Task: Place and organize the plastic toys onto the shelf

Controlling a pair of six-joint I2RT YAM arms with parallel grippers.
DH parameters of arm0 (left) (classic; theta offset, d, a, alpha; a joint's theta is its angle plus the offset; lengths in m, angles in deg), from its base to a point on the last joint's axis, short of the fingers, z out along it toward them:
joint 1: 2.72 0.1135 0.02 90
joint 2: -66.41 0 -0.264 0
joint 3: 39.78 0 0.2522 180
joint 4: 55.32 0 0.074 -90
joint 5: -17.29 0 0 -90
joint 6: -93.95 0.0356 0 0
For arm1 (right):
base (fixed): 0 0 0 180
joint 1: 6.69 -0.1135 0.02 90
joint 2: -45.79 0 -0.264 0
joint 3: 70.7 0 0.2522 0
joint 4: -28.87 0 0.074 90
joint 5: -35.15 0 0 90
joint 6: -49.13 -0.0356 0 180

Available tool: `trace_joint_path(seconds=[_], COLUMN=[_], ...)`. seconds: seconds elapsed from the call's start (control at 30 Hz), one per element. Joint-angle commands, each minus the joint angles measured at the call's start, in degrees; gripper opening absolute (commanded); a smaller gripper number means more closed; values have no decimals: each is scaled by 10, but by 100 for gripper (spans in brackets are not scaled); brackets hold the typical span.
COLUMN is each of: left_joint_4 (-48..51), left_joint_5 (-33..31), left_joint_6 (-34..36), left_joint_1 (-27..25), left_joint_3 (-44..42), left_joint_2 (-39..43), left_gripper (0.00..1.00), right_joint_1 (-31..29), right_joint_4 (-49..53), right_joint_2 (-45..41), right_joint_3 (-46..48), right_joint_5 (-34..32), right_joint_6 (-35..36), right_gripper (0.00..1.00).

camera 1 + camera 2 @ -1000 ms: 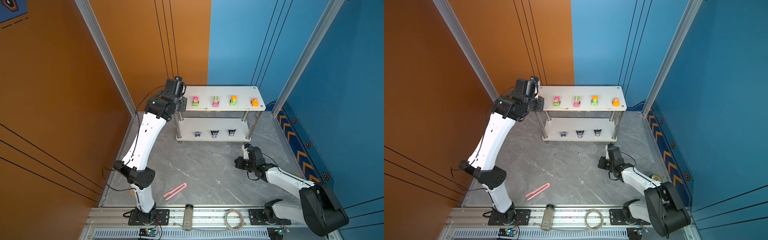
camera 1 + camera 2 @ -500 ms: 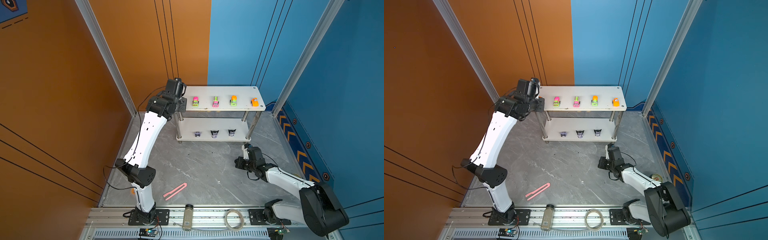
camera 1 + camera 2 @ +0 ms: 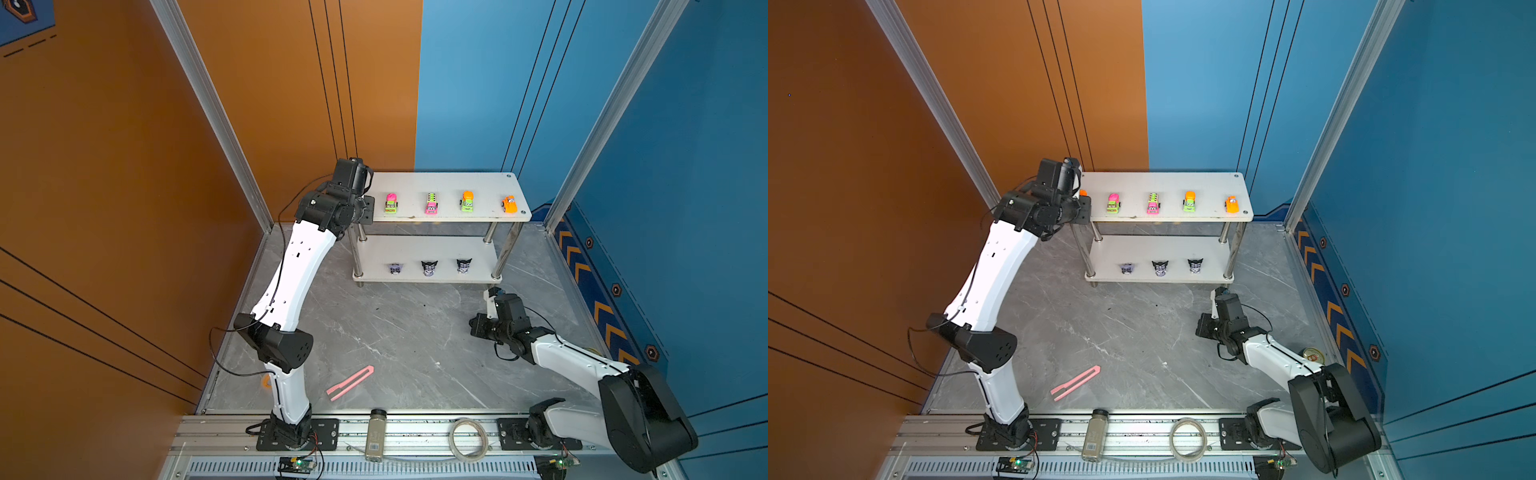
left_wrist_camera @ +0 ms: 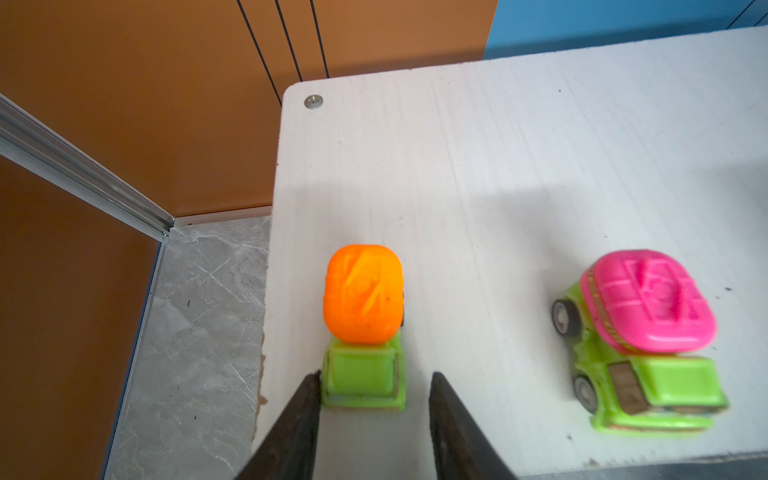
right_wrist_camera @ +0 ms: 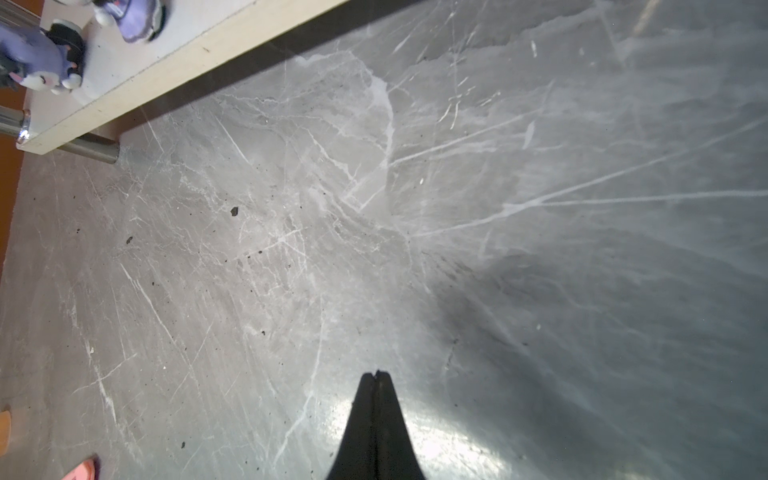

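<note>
Orange-topped car [image 4: 363, 328] near shelf [image 4: 498, 166] edge; left gripper [image 4: 374, 382] apart, one jaw touching, so retreat could nudge car off. Right gripper [image 5: 377, 374] pressed together.

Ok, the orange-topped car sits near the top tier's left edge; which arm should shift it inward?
Left. The left gripper is at the orange-topped car on the shelf, jaws open either side of its green cab. The right gripper is shut, low over the floor by the lower tier.
</note>
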Motion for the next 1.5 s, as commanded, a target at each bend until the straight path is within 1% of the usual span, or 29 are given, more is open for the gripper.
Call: trace_joint_path(seconds=[0.0, 0.07, 0.27, 0.43, 0.53, 0.97, 1.2, 1.27, 1.3, 1.37, 1.47], left_joint_4=[13, 14, 13, 13, 13, 14, 10, 0, -12, -37, -59], left_joint_5=[13, 12, 10, 10, 8, -5, -45, -54, -59, -73, -107], left_joint_6=[-4, -4, -5, -6, -4, 2, -4, -6, -6, -7, -14], left_joint_1=[5, 5, 5, 2, -3, -11, -3, 2, 2, 3, 10], left_joint_3=[-5, -4, 2, 5, 4, -12, -59, -85, -103, -144, -204], left_joint_2=[-3, -4, -7, -11, -9, 16, 69, 93, 105, 132, 164], left_gripper=[45, 44, 33, 28, 27, 27, 27, 27, 28, 38, 41], right_joint_1=[5, 5, 5, 5, 4, 5, 4, 4, 5, 4, 5], right_joint_4=[0, -1, -5, -7, -4, -7, -8, -9, -9, -14, -14], right_joint_2=[-2, -5, 1, 7, 5, 10, 9, 10, 11, 14, 17], right_joint_3=[6, 6, 6, 5, 5, 5, 4, 4, 4, 4, 2], right_joint_5=[1, -1, 1, 3, 0, 5, 5, 7, 6, 11, 15], right_joint_6=[0, 1, -2, -2, -1, -2, -2, -3, -3, -4, -5], right_gripper=[0, 0, 0, 0, 0, 0, 0, 0, 0, 0, 0])
